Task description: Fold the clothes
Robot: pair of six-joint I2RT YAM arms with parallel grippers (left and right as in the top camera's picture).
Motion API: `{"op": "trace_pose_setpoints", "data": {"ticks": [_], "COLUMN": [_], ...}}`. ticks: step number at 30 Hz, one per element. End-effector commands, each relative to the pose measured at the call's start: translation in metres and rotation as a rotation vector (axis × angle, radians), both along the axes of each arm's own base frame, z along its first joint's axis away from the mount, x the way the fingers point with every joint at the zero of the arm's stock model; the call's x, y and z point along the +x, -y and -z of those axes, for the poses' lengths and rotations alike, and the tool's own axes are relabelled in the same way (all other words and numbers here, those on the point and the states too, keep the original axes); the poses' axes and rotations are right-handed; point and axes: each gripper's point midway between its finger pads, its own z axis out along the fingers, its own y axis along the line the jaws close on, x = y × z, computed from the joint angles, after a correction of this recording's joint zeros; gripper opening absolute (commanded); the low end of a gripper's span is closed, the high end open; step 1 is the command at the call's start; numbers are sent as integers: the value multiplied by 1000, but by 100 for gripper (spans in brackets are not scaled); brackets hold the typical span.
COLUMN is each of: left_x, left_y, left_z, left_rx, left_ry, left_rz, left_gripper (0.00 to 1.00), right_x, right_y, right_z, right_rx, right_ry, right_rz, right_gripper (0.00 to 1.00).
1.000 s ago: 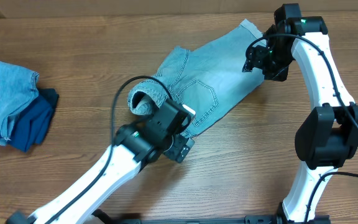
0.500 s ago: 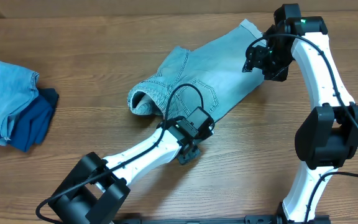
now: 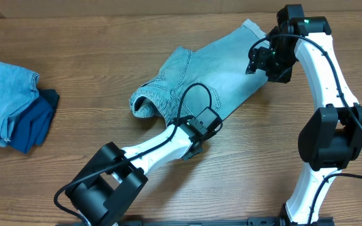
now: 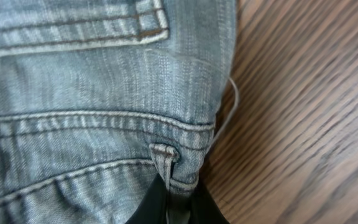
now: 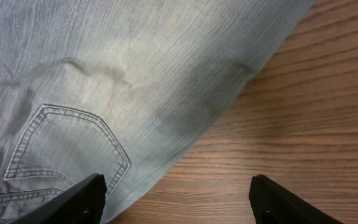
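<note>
Denim shorts [image 4: 92,93] in left claw [image 4: 178,198]

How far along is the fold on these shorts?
Done: one fold; the shorts lie stretched out, one waistband corner curled, folded in half, one leg over the other. In hand: left pincer shut on the waist edge by a belt loop; right pincer hangs open at the leg's edge. Left: the rest of the folding.

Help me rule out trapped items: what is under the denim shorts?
Bare wooden table shows all around the denim shorts; whatever lies beneath the fabric itself is covered.
</note>
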Motion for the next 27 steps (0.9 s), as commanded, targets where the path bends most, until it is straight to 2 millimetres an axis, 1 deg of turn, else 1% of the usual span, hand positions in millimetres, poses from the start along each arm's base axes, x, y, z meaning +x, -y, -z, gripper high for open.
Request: {"op": "trace_pose_setpoints", "data": {"ticks": [1,2,4,5,7,8,9,11,14,17,18,20,23,25,27], "left_x": [19,23,23,24,32,35,36,35,33,32,32,35,39,39,38], "left_y": [11,16,26,28,26,24,23,20,19,18,17,13,4,2,2], "left_z": [-53,-89,-150,-179,-236,-261,-280,-310,-322,-322,-321,-328,-339,-345,-347], "left_rx": [-39,-78,-175,-225,-317,-361,-399,-445,-460,-455,-450,-440,-420,-424,-427], "left_ry": [70,90,104,127,200,238,265,311,331,328,328,356,408,418,420], "left_rz": [-97,-124,-152,-167,-189,-198,-199,-174,-159,-160,-161,-169,-187,-186,-186], "left_gripper": [4,4,4,4,4,4,4,4,4,4,4,4,4,4,4], "right_x": [2,3,4,4,3,3,6,17,27,27,23,13,-6,-14,-25], "right_y": [13,22,38,44,52,54,55,53,42,38,42,41,43,50,59], "right_z": [-9,-9,-9,-9,-9,-9,-9,-3,7,23,33,43,46,48,57], "right_rx": [-10,-10,-10,-9,-7,-8,-8,6,76,101,75,70,86,78,82], "right_ry": [26,27,28,26,21,23,34,78,117,107,99,72,-39,-82,-129], "right_rz": [27,47,85,98,117,118,119,115,95,105,82,45,167,219,265], "right_gripper": [78,78,78,78,79,82,83,86,86,88,88,90,88,87,85]}}
